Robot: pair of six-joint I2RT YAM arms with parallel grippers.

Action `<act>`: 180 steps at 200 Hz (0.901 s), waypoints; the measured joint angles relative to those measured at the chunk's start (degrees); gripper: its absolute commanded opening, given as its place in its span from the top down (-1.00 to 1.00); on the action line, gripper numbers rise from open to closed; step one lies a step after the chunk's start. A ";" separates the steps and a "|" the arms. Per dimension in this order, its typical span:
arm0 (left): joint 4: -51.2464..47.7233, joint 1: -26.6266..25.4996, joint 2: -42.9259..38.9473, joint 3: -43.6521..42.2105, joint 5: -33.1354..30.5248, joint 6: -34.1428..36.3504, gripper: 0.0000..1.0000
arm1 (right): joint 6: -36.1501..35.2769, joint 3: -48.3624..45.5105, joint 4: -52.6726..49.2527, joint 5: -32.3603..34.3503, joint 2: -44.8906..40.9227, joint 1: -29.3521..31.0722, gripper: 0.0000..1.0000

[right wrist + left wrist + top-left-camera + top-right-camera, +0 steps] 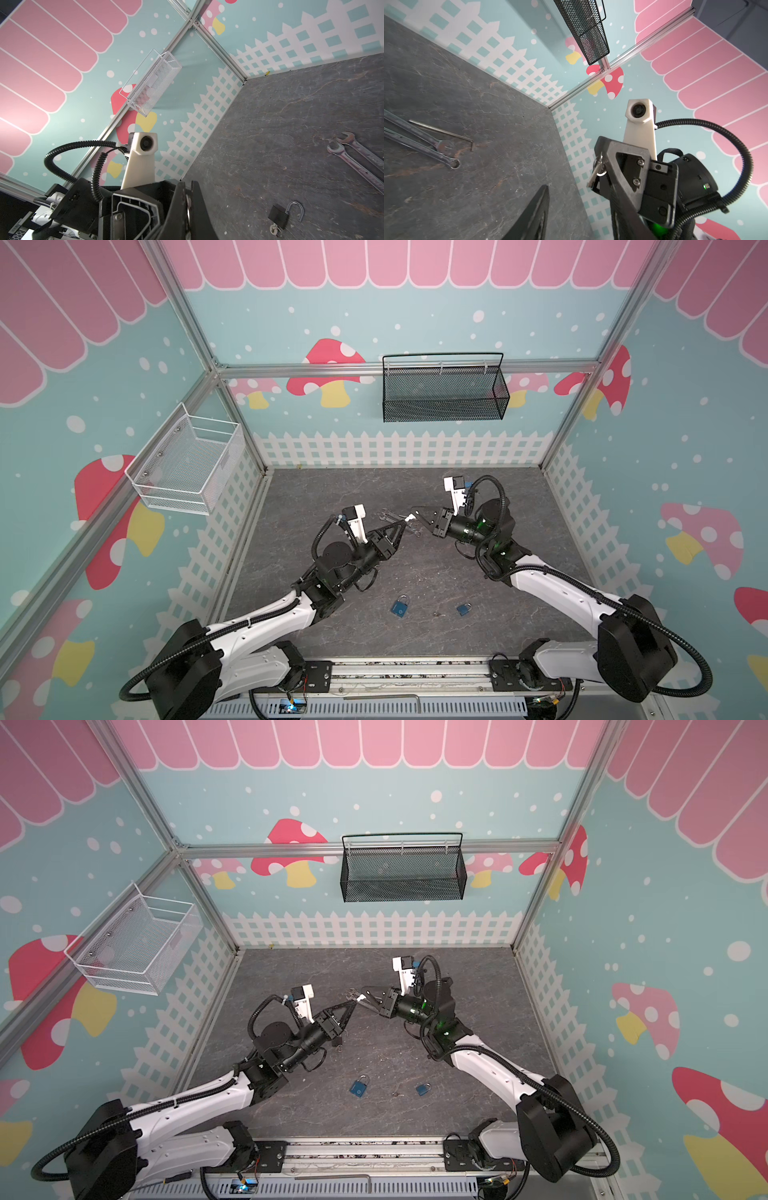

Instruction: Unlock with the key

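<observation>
Meeting over wrenches (445,146), right fingers (610,149) pinching key (595,175), left fingers (537,207) spread, padlocks (400,608) toward table (519,630) front edge, walls (415,323) well apart.

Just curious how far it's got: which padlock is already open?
The black padlock, key in its base, shackle swung free at one end. The bigger blue padlock and the smaller blue padlock both look shut.

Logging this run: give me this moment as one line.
left pincer: open, empty | right pincer: shut on key | black padlock: shackle open
</observation>
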 measured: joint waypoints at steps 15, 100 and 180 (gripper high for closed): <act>2.62 -0.17 1.40 0.02 -0.17 -1.20 0.20 | 1.01 -0.07 1.16 0.37 0.39 0.31 1.00; 10.82 -0.79 3.76 0.28 -1.25 -3.23 0.56 | 3.89 -2.01 5.27 1.20 0.59 0.81 1.00; 11.76 -0.83 4.79 0.81 -1.16 -3.50 0.91 | 4.42 -2.05 7.21 1.27 0.61 0.79 1.00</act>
